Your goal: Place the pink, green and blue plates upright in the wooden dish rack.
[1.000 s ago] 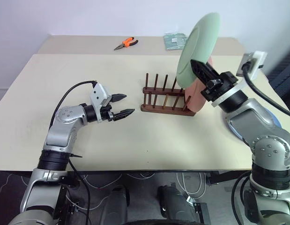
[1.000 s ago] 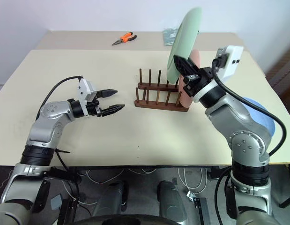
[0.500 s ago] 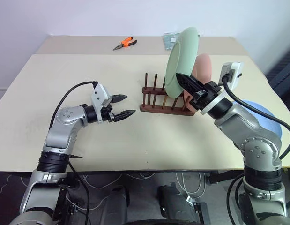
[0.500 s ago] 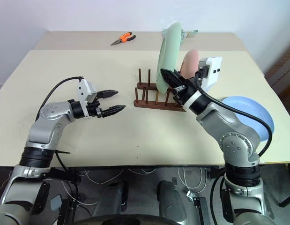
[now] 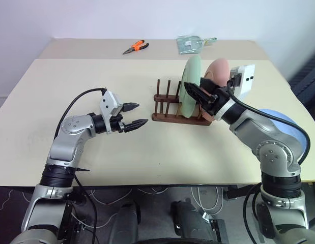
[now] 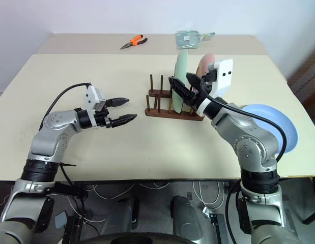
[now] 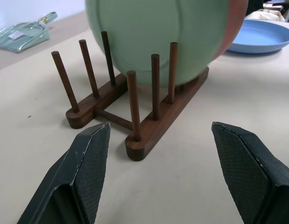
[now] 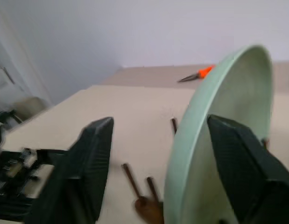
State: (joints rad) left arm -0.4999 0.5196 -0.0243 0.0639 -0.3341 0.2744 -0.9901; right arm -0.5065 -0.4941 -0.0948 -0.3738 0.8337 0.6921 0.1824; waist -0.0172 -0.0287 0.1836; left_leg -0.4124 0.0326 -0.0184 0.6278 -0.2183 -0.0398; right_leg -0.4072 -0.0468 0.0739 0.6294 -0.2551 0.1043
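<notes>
The green plate stands upright between the pegs of the wooden dish rack. The pink plate stands just behind it at the rack's right end. My right gripper is open, with one finger on each side of the green plate's rim. To the right of the rack, the blue plate lies flat on the table, partly hidden by my right arm. My left gripper hovers open and empty to the left of the rack, pointing at it.
Orange-handled pliers and a clear packet lie on the far table section. The beige table has bare room in front of and to the left of the rack.
My right arm brought the green plate down from high and tilted into the rack next to the pink plate. Its fingers then opened. The left arm stayed still.
</notes>
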